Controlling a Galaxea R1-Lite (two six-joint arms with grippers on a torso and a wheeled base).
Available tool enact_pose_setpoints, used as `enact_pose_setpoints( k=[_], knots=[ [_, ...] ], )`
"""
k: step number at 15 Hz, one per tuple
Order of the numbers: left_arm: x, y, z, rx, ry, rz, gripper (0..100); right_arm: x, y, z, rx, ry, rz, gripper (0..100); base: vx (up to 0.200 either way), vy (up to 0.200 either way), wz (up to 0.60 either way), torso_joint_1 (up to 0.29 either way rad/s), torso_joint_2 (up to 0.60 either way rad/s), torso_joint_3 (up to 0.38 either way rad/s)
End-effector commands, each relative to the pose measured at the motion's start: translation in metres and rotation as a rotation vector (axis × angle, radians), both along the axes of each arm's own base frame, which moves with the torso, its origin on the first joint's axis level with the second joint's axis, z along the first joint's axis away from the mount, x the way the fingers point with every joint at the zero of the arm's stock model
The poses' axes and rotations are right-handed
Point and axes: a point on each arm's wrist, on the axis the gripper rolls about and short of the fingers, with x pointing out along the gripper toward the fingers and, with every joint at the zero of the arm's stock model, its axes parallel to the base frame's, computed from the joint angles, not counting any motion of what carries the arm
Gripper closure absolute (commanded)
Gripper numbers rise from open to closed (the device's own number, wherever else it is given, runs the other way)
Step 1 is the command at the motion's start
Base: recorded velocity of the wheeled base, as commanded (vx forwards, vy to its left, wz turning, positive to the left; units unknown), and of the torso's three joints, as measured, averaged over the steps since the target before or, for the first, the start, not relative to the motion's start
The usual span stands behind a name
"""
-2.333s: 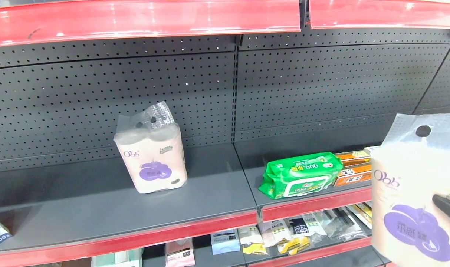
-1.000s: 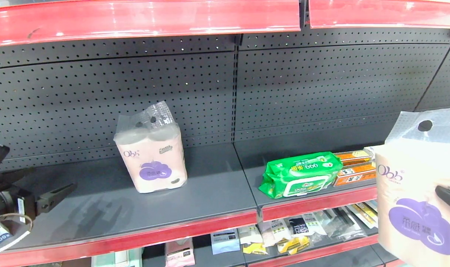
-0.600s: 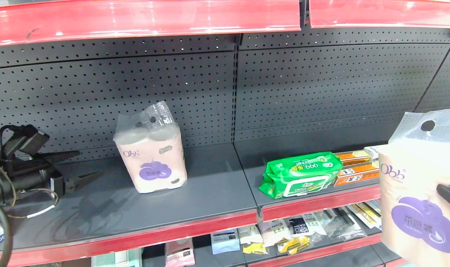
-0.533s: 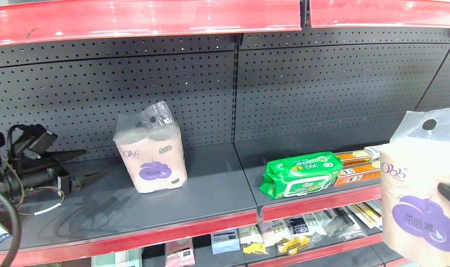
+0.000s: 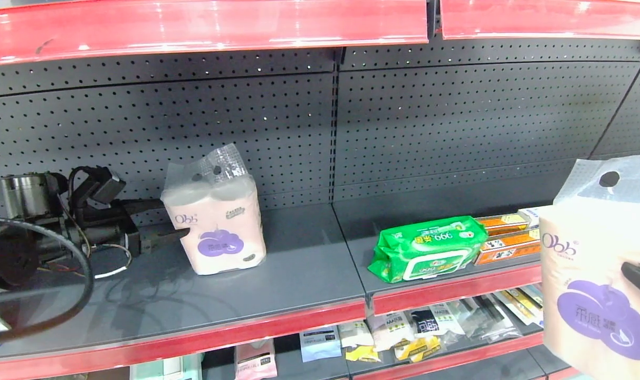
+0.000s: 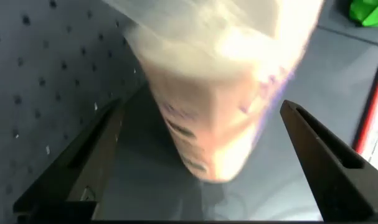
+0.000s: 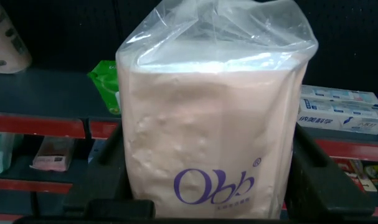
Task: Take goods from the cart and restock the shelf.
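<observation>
The roll pack (image 5: 596, 295) at four o'clock seemed soft, light (slippery film); right pincer (image 7: 210, 171) clenched its flanks, left pincer (image 5: 173, 217) stood released at nine.

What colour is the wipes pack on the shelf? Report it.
The wipes pack is green, best in head view.

A shop: red-edged pegboard shelving (image 5: 298, 274) stocked with packaged goods (image 5: 428, 248).

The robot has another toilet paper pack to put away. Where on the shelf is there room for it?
Best spot for the held pack: the bare shelf between the standing toilet paper pack and the green wipes. Crowded: left of that pack, where the left gripper straddles it, and the right end, with wipes and orange boxes.
</observation>
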Motion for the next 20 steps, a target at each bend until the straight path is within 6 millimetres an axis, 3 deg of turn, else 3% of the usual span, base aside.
enact_pose_setpoints(
  k=[1, 10, 14, 20],
  knots=[
    [0.015, 0.001, -0.009, -0.013, 0.008, -0.026, 0, 0.001, 0.0, 0.0, -0.001, 0.001, 0.0, 100, 0.0, 0.0, 0.0, 0.0, 0.0, 0.0],
    [0.036, -0.028, -0.03, -0.055, 0.002, -0.134, 0, 0.001, 0.0, 0.003, -0.003, -0.007, -0.018, 100, 0.0, 0.0, 0.0, 0.0, 0.0, 0.0],
    [0.042, -0.042, -0.02, -0.133, -0.02, -0.137, 0, 0.001, 0.0, 0.003, -0.002, -0.01, -0.018, 100, 0.0, 0.0, 0.0, 0.0, 0.0, 0.0],
    [0.042, -0.048, -0.024, -0.144, -0.011, -0.171, 0, 0.001, 0.0, 0.005, -0.002, -0.014, -0.02, 100, 0.0, 0.0, 0.0, 0.0, 0.0, 0.0]
  ],
)
